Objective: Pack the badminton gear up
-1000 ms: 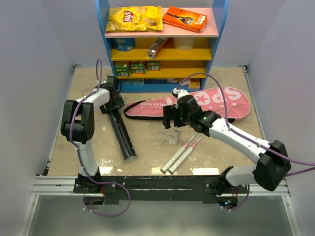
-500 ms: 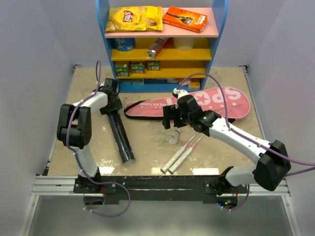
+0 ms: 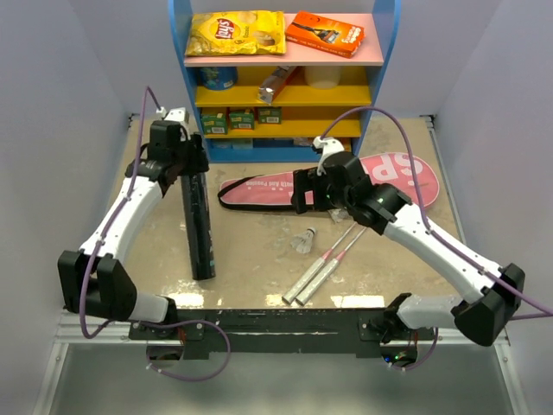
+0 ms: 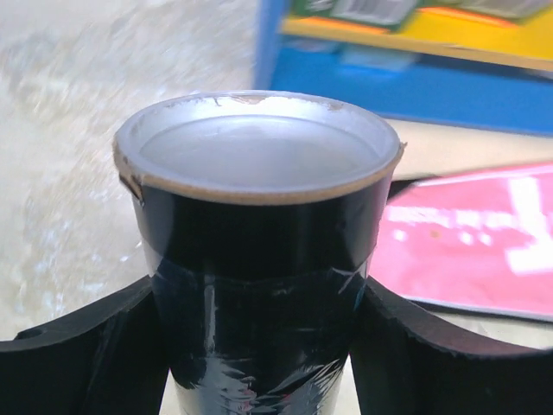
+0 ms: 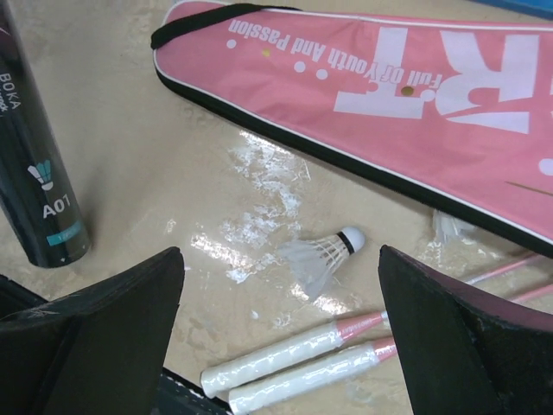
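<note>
Your left tool [image 4: 259, 350] is clenched on the one long black tube [image 3: 198, 226], one finger pressed to each side just under the top end. The tube is a glossy cylinder with a dull grey cap and a tan cardboard rim. It stands up from the table [image 3: 259, 255], and its lower end is down at the table surface. White lettering reads BOKA and A01 near the base. Your right tool [image 3: 302, 197] is spread wide and grasps nothing. It hangs over the table, well apart from the tube. Below and between its fingers lies one small white shuttlecock [image 5: 324, 253] with a feathery skirt and a round cork tip, on its side. Just beside that are two rackets [image 5: 298, 356], side by side and touching, with white wrapped handles and thin pink shafts. Their heads are hidden under the tool and arm. Beyond the shuttlecock is one pink bag [image 5: 415, 104], flat and racket-shaped with black piping, white letters and a black strap loop at the narrow end. The table is beige, mottled and shiny. At the far edge is one blue shelf unit [image 3: 285, 86] with yellow boards.
</note>
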`<state>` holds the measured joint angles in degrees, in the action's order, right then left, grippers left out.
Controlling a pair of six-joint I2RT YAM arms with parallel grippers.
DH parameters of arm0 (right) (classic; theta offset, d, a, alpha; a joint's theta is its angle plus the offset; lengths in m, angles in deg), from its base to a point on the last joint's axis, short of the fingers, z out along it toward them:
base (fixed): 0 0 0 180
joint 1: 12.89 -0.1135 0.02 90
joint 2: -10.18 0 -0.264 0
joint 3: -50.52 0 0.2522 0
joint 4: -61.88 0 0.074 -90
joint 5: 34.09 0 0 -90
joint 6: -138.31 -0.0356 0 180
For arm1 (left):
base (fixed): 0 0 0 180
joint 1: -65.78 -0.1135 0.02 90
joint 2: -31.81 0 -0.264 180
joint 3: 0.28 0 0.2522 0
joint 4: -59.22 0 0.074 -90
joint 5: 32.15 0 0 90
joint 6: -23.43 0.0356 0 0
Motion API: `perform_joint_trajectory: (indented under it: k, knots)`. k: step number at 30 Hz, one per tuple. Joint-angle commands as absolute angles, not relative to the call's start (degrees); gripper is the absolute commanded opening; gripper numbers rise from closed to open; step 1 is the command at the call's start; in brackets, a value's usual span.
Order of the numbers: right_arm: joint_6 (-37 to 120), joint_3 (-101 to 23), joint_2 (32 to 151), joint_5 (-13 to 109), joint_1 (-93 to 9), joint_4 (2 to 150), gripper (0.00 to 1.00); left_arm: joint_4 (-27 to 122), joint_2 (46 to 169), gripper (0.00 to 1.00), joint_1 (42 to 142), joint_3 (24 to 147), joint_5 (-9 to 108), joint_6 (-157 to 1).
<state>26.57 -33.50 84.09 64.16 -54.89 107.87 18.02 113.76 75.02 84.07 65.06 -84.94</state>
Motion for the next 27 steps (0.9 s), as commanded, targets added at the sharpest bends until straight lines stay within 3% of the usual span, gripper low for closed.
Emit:
perform_joint_trajectory:
  k: [1,12,21,27]
  knots:
    - [28.7,-37.0,78.2,66.5,-55.0,112.7,0.96,20.0,109.9,0.0,76.1,87.0,51.3,-76.4]
    - [29.6,-41.9,71.4,58.8,-55.0,123.7,0.94,20.7,102.7,0.0,95.4,84.2,40.9,-64.1]
    - [31.0,-39.2,63.3,50.1,-54.9,128.1,0.84,23.9,93.0,0.0,102.3,74.5,35.1,-64.7]
    - [32.1,-39.5,62.0,39.8,-54.9,128.0,0.74,25.6,93.4,0.0,107.4,70.7,34.5,-65.1]
